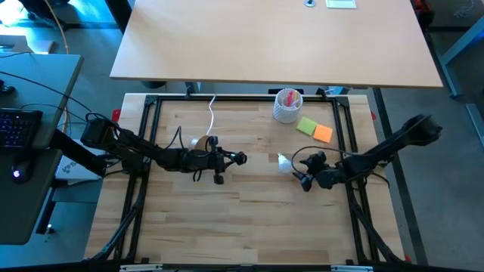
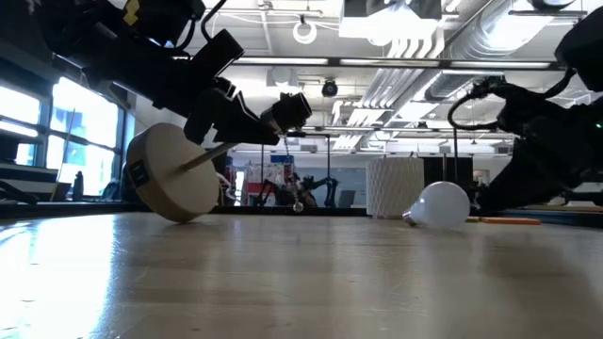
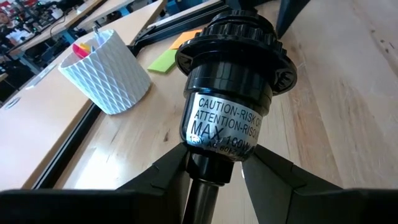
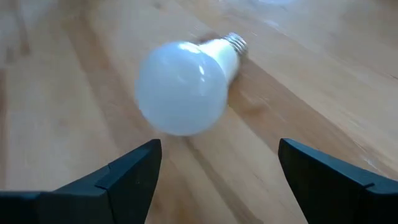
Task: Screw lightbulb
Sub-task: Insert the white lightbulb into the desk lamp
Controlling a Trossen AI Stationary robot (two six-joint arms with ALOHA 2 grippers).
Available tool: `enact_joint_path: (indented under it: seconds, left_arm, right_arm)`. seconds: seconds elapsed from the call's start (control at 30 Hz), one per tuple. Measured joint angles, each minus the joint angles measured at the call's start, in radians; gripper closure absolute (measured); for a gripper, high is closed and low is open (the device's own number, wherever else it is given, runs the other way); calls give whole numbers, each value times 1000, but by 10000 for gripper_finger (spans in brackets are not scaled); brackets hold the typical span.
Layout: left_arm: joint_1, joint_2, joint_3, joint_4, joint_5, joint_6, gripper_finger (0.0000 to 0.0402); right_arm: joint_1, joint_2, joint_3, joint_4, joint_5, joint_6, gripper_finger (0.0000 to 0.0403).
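Observation:
The lightbulb (image 4: 183, 84), white with a silvery screw base (image 4: 236, 42), lies on its side on the wooden table (image 1: 249, 219); it also shows in the high view (image 1: 283, 162) and the low view (image 2: 438, 205). My right gripper (image 4: 217, 162) is open just short of its round end (image 1: 301, 172), touching nothing. My left gripper (image 1: 221, 159) is shut on the lamp stand, a round wooden base (image 2: 174, 174) with a thin stem and a black socket (image 3: 233, 74). The stand is tipped over, socket pointing toward the bulb. My left gripper pinches the stand's thin black neck (image 3: 208, 177), just below the labelled socket, between its two fingers (image 3: 158, 177). The fingers lie along the stem and come slanting down from the table's left. The stand is tilted, and the wooden base's lower rim (image 2: 179, 217) seems to rest on the table.
A white ribbed cup (image 1: 288, 106) with pink contents stands at the back, with a green note (image 1: 308, 125) and an orange note (image 1: 323, 134) beside it. A white cord (image 1: 212, 113) runs from the far edge to the stand. A black frame (image 1: 151, 102) borders the table.

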State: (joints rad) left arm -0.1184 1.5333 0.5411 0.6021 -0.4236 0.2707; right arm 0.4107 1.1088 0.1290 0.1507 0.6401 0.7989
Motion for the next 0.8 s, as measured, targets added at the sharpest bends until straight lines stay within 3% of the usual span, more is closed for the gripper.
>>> enact_joint_path:
  seconds: [0.3,0.53,0.8]
  left_arm:
    - [0,0,0,1,0,-2,268]
    - [0,0,0,1,0,-3,268]
    - [0,0,0,1,0,-1,268]
  right_arm:
    - [16,363,213,50,17,6,80]
    - [9,633,466,42,171,43,80]
    - [-32,713,681,-328,188,245,80]
